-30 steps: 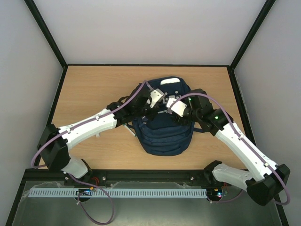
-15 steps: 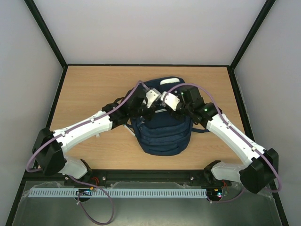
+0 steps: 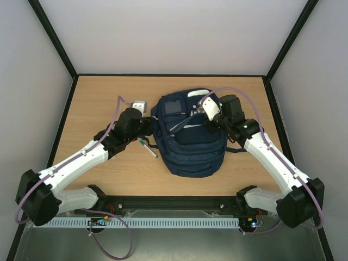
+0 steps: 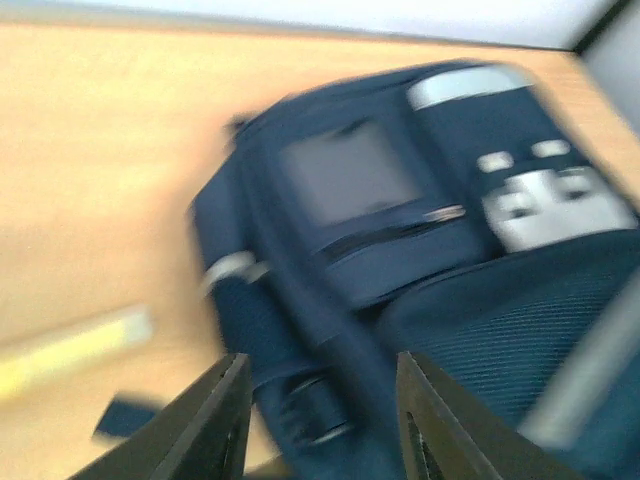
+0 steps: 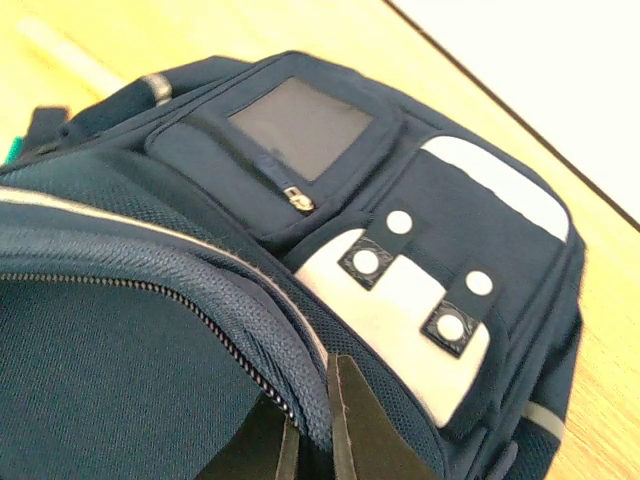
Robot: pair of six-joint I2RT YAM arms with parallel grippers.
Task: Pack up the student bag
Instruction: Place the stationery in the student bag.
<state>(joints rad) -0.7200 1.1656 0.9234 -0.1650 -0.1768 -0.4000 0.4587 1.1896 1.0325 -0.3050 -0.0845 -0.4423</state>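
Observation:
The navy student bag lies flat mid-table, its white front patch and grey window pocket facing up. My right gripper is over the bag's upper right part. In the right wrist view, this gripper is shut on the padded rim of the bag's zip opening, lifting it a little. My left gripper sits just off the bag's left side. Seen through the blurred left wrist view, that gripper is open, with the bag's side and a strap beyond its fingers.
A pale pen with a green tip lies on the wooden table, close to the bag's left side and under the left wrist. Another object shows as a yellowish streak in the left wrist view. Black frame walls enclose the table.
My left gripper has opened, let go of the bag top and pulled back to the left. The right gripper has closed on the zip rim, and the bag's front pockets are now uncovered.

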